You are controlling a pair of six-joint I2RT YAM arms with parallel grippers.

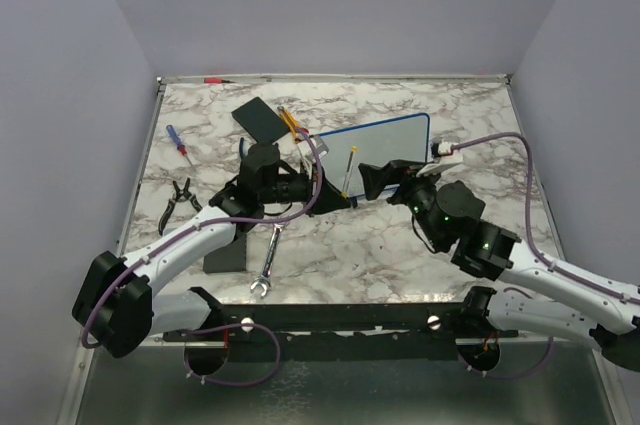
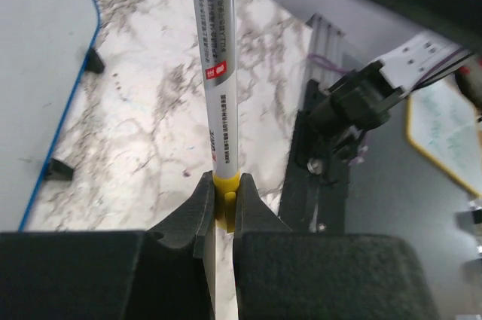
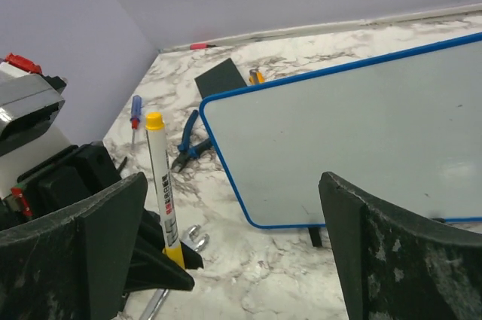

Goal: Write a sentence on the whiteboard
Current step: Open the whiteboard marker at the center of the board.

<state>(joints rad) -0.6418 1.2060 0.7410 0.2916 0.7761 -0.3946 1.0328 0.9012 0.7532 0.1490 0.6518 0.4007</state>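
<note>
Overhead view first: whiteboard (image 1: 385,145) sits toward the back right of the marble tabletop (image 1: 340,245), blue-framed and turned a little askew. My left claw (image 1: 338,197) reaches in from the left and is clamped on the lower end of a marker (image 1: 349,171), which stands at the board's near left edge with its yellow cap up. My right claw (image 1: 385,177) sits just beside the marker on the right, over the board's near edge. A screwdriver (image 1: 177,142) and pliers (image 1: 178,200) lie far left, a wrench (image 1: 268,265) lies by the left arm, and a black pad (image 1: 262,118) lies behind the left claw.

Left wrist view: the left claw (image 2: 224,193) is pinched narrow on the marker (image 2: 216,71) at its yellow band, with the white barrel running up the picture, across the view. The whiteboard (image 2: 38,64) lies off to the left of the barrel, apart from it, with two black feet showing.

Right wrist view: the right claw (image 3: 232,184) is spread wide and grips nothing. The marker (image 3: 161,184) stands upright inside the gap, close to the finger (image 3: 98,245) on the left of the view; whether they touch I cannot tell. The whiteboard (image 3: 361,124) fills the tabletop beyond.
</note>
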